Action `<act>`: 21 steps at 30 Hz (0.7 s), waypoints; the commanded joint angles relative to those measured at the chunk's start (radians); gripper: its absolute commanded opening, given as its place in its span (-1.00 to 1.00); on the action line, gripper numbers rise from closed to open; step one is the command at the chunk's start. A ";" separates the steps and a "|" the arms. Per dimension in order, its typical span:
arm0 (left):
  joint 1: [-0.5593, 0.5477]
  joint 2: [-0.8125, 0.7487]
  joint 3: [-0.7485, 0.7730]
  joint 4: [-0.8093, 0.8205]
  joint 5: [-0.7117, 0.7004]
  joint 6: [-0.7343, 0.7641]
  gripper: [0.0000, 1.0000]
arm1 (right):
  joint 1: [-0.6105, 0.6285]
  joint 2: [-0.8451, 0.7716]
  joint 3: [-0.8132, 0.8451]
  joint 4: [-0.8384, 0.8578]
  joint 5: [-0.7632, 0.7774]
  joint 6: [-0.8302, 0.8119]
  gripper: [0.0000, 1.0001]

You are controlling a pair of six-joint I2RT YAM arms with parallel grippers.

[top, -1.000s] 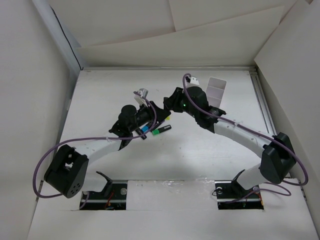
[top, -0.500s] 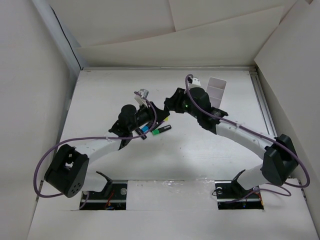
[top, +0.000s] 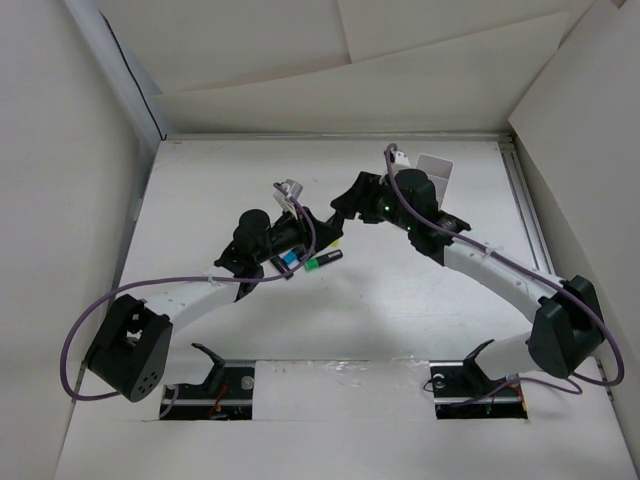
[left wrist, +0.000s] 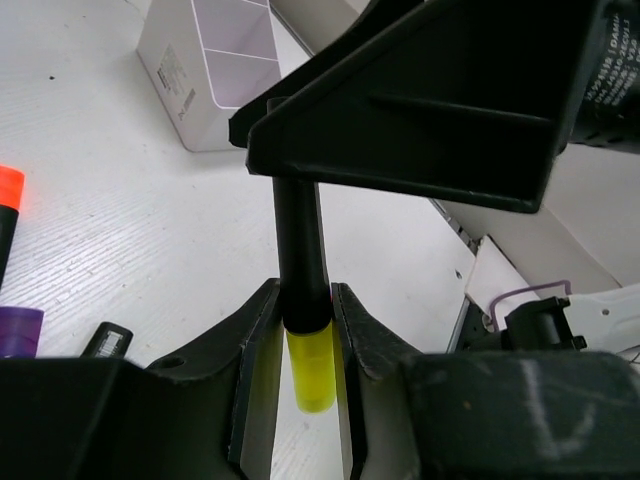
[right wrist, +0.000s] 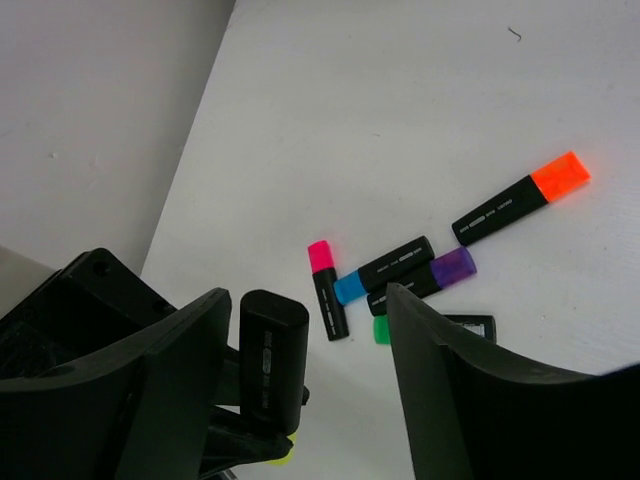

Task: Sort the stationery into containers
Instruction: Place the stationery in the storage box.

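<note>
Hiding part of a green marker [right wrist: 382,330], the right end effector [right wrist: 308,300] stands with fingers apart around the black-bodied yellow marker [left wrist: 300,240]. The left end effector [left wrist: 305,300] is clamped near that marker's yellow end. Five markers lie on the finely ribbed white surface [right wrist: 400,120]: pink [right wrist: 325,300], blue [right wrist: 385,270], purple [right wrist: 425,280], orange [right wrist: 520,200] and the green. One boxy organiser [left wrist: 170,80] sits beyond, cut off.

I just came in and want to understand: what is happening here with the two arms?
The left tool is shut on a yellow-ended marker. The right tool stands open around the marker's black end and does not grip it. Several other markers lie on the table, and the white organiser stands apart from them.
</note>
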 commanded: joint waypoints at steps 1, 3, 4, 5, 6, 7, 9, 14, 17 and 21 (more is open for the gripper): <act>-0.003 -0.034 0.005 0.034 0.063 0.045 -0.96 | -0.017 -0.016 0.027 0.042 -0.091 -0.031 0.35; -0.003 -0.025 0.005 0.034 0.063 0.045 -0.96 | -0.026 -0.007 0.027 0.042 -0.117 -0.031 0.33; -0.003 -0.024 0.005 0.034 0.072 0.055 -0.96 | -0.026 -0.007 0.027 0.042 -0.117 -0.031 0.28; -0.003 -0.024 0.005 0.034 0.081 0.056 -0.96 | -0.026 -0.007 0.027 0.042 -0.117 -0.031 0.20; -0.003 -0.024 0.005 0.034 0.081 0.066 -0.96 | -0.026 -0.007 0.027 0.042 -0.126 -0.031 0.17; -0.003 -0.024 0.005 0.034 0.081 0.066 -0.96 | -0.026 -0.007 0.027 0.042 -0.141 -0.031 0.17; -0.003 -0.015 0.005 0.034 0.081 0.075 -0.96 | -0.036 -0.007 0.027 0.042 -0.151 -0.031 0.07; -0.003 0.005 0.005 0.025 0.090 0.085 -0.96 | -0.036 -0.007 0.027 0.051 -0.169 -0.031 -0.17; -0.003 0.005 0.014 0.025 0.090 0.085 -0.96 | -0.036 -0.007 0.027 0.061 -0.169 -0.031 -0.38; -0.003 -0.006 0.014 0.025 0.072 0.085 -0.77 | -0.036 -0.007 0.007 0.081 -0.169 -0.022 -0.54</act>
